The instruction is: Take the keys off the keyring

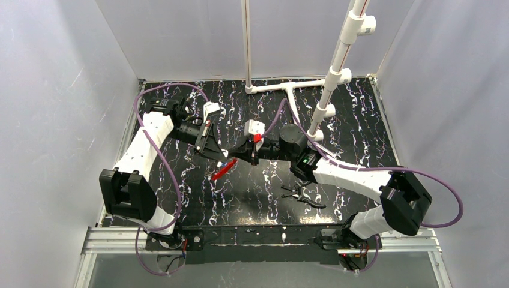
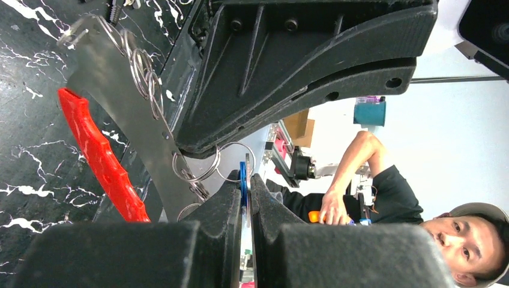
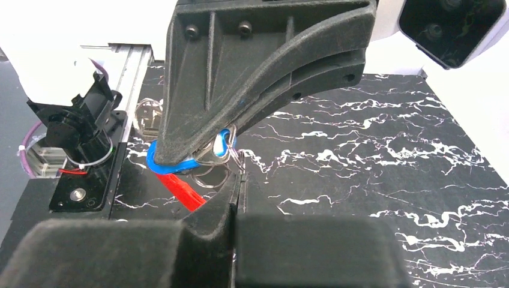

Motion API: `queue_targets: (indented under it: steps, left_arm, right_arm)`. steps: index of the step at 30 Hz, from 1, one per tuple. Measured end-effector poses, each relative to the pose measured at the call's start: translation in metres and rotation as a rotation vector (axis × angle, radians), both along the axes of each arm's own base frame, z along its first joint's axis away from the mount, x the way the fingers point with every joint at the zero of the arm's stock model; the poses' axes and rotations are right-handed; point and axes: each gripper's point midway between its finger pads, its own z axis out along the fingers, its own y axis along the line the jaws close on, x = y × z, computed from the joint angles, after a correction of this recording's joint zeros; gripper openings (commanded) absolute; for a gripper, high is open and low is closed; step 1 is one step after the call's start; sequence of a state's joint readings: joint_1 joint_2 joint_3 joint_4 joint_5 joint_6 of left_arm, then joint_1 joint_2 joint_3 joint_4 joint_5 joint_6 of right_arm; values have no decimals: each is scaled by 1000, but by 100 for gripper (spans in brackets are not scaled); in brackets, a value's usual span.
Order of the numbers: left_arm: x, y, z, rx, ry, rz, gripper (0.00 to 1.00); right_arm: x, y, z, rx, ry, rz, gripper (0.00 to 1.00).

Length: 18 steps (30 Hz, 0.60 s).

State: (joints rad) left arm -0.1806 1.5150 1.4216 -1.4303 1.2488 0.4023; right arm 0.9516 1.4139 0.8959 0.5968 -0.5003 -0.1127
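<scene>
The red keyring (image 1: 221, 171) hangs between my two grippers above the middle of the table; it also shows in the left wrist view (image 2: 99, 156) and the right wrist view (image 3: 187, 193). The keyring has a flat grey piece with several wire rings. My left gripper (image 1: 224, 158) is shut on the small blue-headed key (image 2: 243, 175), also seen in the right wrist view (image 3: 174, 167). My right gripper (image 1: 240, 155) is shut on a thin wire ring of the bunch (image 3: 239, 163). The grippers' tips nearly touch.
Black-handled pliers (image 1: 303, 195) lie on the marbled black table (image 1: 360, 120) in front of the right arm. A white pipe stand (image 1: 327, 90) rises at the back. White walls close in left and right. A person (image 2: 372, 192) shows in the background.
</scene>
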Motion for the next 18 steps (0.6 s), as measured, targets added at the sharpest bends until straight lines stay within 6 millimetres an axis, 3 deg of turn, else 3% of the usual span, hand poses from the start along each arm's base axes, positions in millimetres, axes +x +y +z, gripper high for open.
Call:
queue_targets:
  steps: [4,11,18]
  left_arm:
    - [3,3,1,1,21,24,0]
    - [26,18,-2,-18,124,139,0]
    - [25,15,-5,-51,228,154,0]
  right_arm:
    - [1,1,1,4,-19,-6,1]
    - [7,1,6,26,-122,-66,1]
    - [6,-5,0,68,-281,-124,1]
